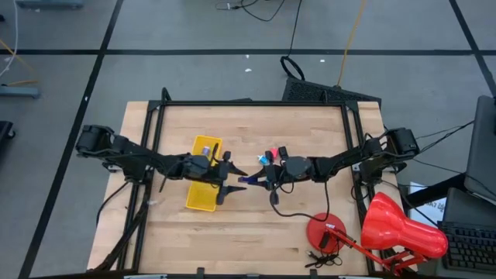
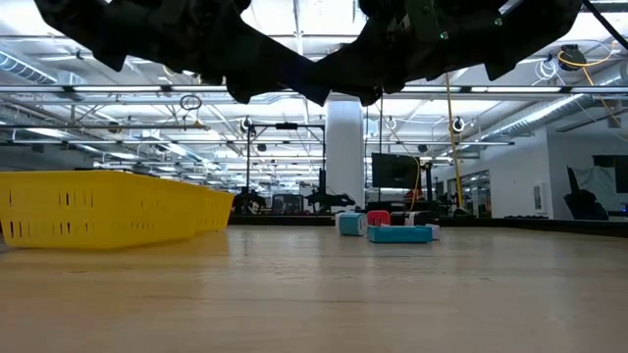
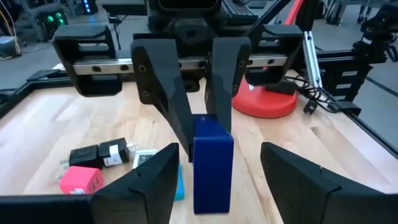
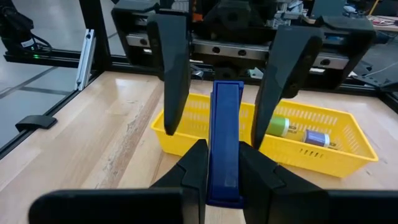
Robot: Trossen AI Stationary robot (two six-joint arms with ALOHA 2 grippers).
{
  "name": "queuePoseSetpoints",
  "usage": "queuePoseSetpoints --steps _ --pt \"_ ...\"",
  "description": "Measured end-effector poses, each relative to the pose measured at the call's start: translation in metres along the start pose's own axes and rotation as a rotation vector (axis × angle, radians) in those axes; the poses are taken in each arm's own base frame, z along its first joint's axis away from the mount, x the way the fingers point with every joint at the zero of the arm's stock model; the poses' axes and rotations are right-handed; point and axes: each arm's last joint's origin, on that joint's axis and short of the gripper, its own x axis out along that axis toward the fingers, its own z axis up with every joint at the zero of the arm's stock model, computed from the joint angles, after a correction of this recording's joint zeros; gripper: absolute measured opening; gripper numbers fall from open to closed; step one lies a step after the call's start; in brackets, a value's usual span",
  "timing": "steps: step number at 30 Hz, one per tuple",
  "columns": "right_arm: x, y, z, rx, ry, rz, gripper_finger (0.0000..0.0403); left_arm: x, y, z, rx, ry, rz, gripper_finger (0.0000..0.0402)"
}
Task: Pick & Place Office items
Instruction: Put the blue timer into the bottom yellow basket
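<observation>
A dark blue flat rectangular piece (image 4: 225,134) is up in the air over the middle of the table, in my right gripper (image 4: 224,158), which is shut on it. My left gripper (image 1: 231,180) faces it, open. Its fingers (image 4: 174,74) stand on either side of the piece's free end without touching. Behind the left gripper the yellow tray (image 1: 203,186) rests on the table and holds a green piece (image 4: 278,126) and a purple one (image 4: 315,137). Pink-red (image 3: 81,180), black (image 3: 85,155) and teal (image 2: 399,233) pieces lie on the table below the right arm. My right gripper pinches the blue piece between its two fingers (image 4: 194,165), on the broad faces of the end (image 4: 224,177) nearest the right arm. The fingers come level from the table's right and lie along the piece. The piece stands on edge, lifted clear, and points toward the left gripper.
A large red desk lamp (image 1: 399,226) with a round base (image 1: 325,231) and its cable stand at the table's near right corner. A black frame rail (image 1: 256,103) runs along the far edge. Bare wood lies near the front of the table (image 1: 232,240).
</observation>
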Motion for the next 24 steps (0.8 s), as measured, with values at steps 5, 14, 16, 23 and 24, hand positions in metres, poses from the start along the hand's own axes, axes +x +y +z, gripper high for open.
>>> queuePoseSetpoints --steps 5,14,16,23,24 --pt "0.000 0.000 0.000 0.000 0.000 0.000 0.0047 0.000 0.002 0.000 0.019 0.003 0.068 0.0230" --pt "0.000 0.000 0.000 0.000 0.000 -0.001 0.0047 0.000 0.002 0.000 0.023 0.003 0.063 0.0116" --pt "0.000 0.000 0.000 0.000 0.000 0.000 0.0047 0.000 0.002 0.000 0.024 0.001 0.050 0.0076" --pt "0.000 0.000 -0.002 0.002 0.021 0.001 0.0095 -0.006 0.001 0.007 0.023 -0.015 0.001 0.0055" --pt "0.000 0.000 -0.003 0.002 0.028 0.001 0.0104 -0.008 0.001 0.010 0.023 -0.027 0.000 0.0055"
